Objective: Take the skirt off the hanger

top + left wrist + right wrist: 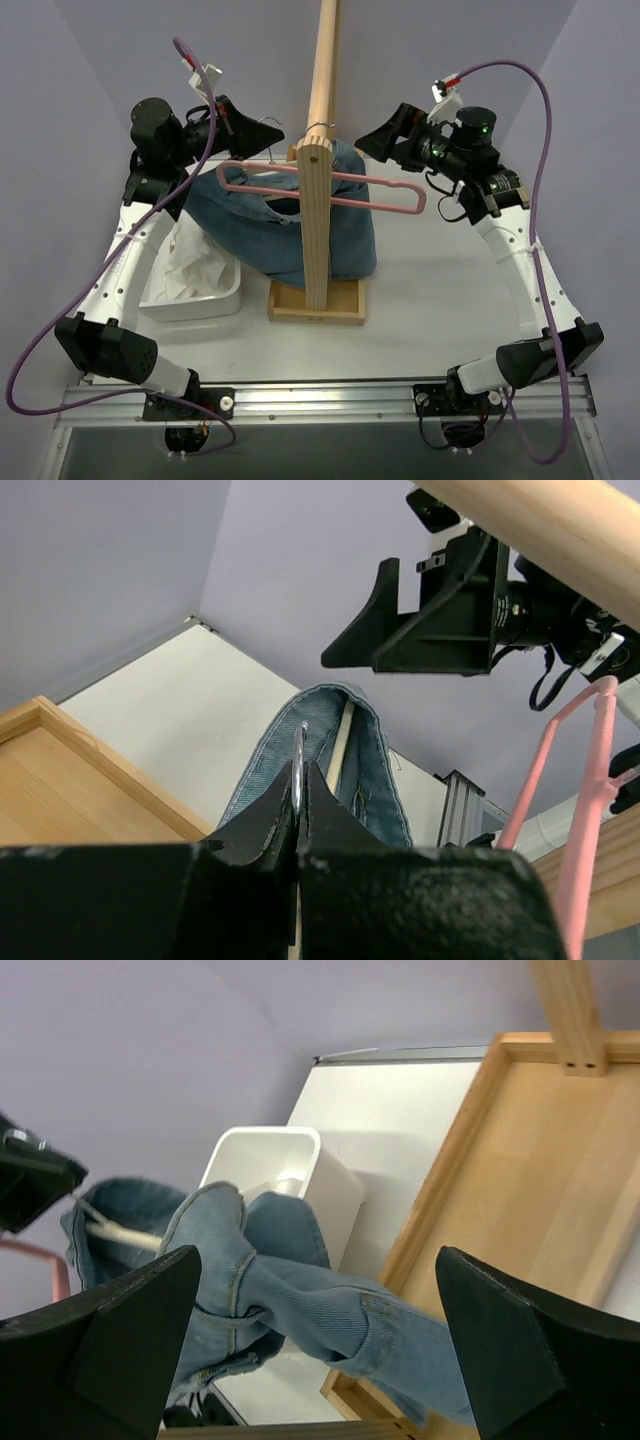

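The white skirt [195,265] lies crumpled in a white bin [225,297] at the left. The pink hanger [400,195] hangs bare across the wooden rack; it also shows in the left wrist view [590,810]. A blue denim garment [345,235] hangs on an off-white hanger [343,745]. My left gripper [262,130] [301,770] is shut on that hanger's thin metal hook [299,742], above the denim. My right gripper [375,140] [318,1252] is open and empty, just right of the rack, with the denim [330,1310] below its jaws.
The wooden rack has a tall round pole [325,70], an upright post [315,230] and a tray base [345,303] [510,1190] in the table's middle. The white bin also shows in the right wrist view [262,1160]. Purple walls close in on both sides.
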Robot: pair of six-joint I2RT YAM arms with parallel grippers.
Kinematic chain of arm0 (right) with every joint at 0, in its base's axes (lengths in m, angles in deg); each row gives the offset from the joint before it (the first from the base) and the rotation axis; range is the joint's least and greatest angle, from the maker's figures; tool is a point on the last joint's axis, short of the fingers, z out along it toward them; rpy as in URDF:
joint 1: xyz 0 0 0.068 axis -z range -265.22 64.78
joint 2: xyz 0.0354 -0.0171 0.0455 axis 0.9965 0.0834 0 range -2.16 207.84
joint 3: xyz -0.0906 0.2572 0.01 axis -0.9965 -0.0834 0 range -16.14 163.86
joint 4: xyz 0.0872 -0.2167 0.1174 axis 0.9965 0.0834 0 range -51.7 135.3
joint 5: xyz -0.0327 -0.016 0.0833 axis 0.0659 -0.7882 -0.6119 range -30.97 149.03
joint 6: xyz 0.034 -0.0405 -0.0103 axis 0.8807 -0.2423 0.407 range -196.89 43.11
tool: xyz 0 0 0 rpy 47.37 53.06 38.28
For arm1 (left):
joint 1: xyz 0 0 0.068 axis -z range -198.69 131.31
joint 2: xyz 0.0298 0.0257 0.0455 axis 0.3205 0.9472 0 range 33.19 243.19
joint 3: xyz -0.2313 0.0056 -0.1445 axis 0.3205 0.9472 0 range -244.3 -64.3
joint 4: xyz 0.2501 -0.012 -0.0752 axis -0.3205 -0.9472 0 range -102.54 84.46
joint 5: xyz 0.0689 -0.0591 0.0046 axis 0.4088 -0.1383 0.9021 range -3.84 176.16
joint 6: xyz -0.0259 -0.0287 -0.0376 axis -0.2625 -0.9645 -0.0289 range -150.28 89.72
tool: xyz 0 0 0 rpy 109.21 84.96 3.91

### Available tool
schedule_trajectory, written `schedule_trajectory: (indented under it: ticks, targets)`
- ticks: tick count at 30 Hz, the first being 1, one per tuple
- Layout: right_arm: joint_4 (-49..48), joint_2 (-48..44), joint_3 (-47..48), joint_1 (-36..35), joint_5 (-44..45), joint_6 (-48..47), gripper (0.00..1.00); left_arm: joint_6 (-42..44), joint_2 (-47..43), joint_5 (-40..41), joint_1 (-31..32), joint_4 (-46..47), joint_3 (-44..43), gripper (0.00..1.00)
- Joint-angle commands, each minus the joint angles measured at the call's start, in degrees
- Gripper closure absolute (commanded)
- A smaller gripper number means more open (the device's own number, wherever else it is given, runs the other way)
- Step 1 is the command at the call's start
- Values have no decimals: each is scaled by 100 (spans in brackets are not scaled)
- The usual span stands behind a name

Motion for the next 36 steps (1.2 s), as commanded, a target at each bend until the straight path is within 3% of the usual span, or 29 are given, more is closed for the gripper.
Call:
schedule_trajectory:
  ticks: [1, 11, 17, 23, 36]
  targets:
    - [271, 29, 59, 185, 332, 545, 0, 206, -224, 383, 102, 262, 129, 98]
    - [887, 503, 999, 159, 384, 282, 0, 1032, -31, 637, 340, 97, 34, 98]
    - [1247, 793, 1430, 54, 428, 98, 11, 1411, 189, 954, 498, -413, -274, 98]
    - [2063, 1294, 2027, -429, 1060, -394, 11, 1578, 242, 1121, 603, -607, -283, 98]
    - [2311, 1479, 1757, -632, 1518, -579, 19, 1736, 233, 1192, 718, -792, -309, 98]
